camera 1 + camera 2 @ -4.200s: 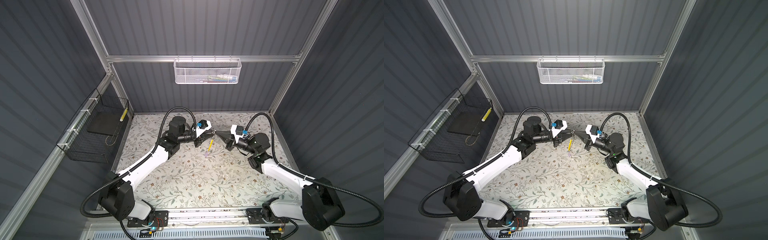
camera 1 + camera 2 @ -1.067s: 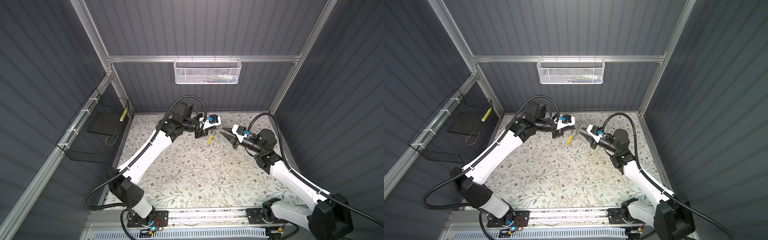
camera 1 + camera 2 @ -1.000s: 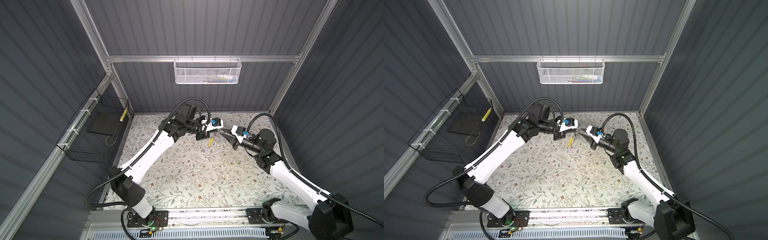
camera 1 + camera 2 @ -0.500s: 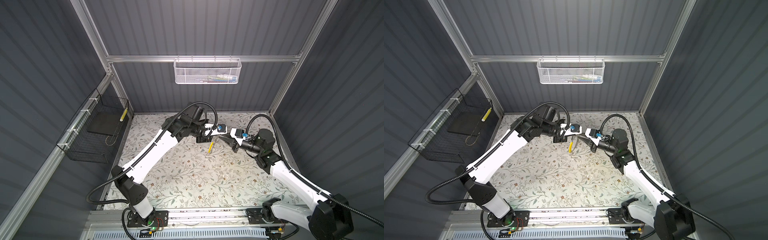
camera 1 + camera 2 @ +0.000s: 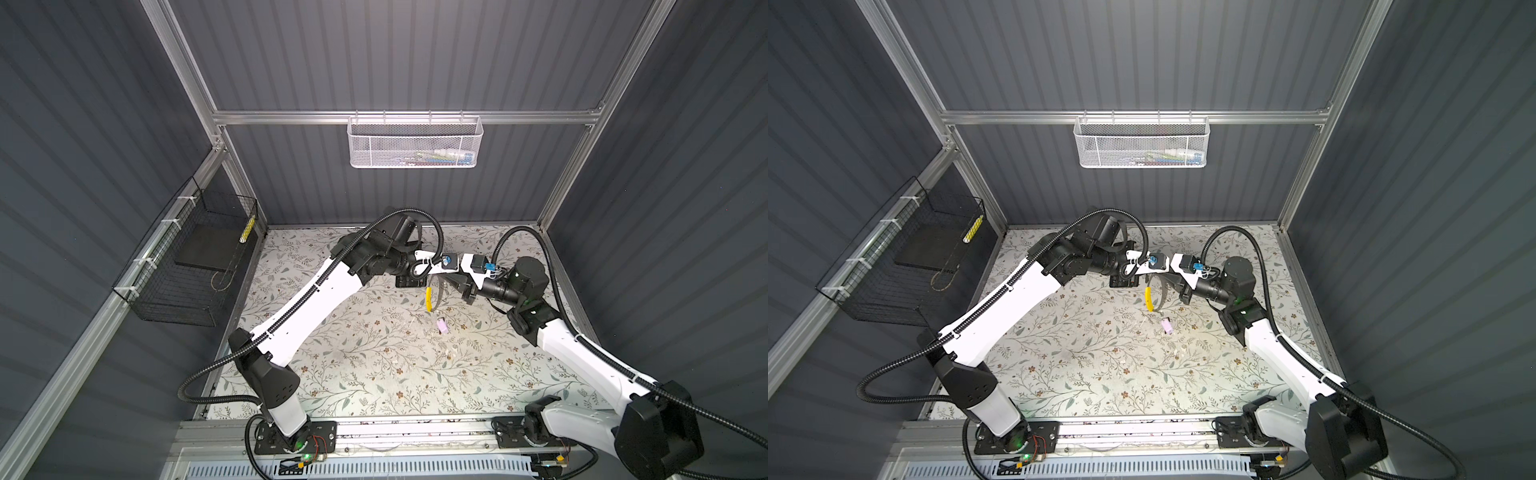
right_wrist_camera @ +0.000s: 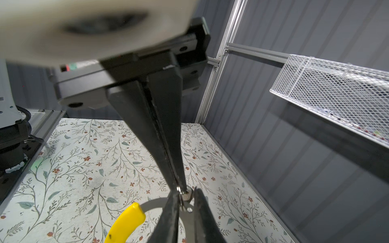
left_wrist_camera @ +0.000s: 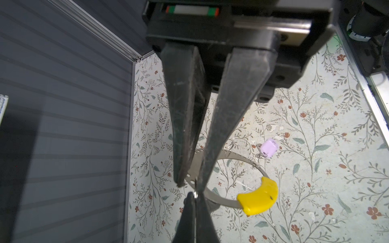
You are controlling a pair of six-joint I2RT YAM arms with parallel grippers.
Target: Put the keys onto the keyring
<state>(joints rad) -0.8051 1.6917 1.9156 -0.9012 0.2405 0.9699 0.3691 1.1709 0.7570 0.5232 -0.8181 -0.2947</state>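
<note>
In both top views the two grippers meet tip to tip above the back middle of the table. My left gripper is shut on the keyring, a thin grey hoop with a yellow tag that hangs beneath it. The right gripper is part open at a small dull metal key pressed against the hoop's band, between the left fingers. A pale lilac tag shows beside the hoop, below it in a top view. It hangs from the hoop.
A white mesh basket hangs on the back wall. A black wire basket is fixed to the left wall. The floral table is boxed in by grey walls, with the arm bases on a rail at the front.
My left gripper has turned at the keyring, and the right gripper has stayed close to it. The right jaws have opened a little at the key.
</note>
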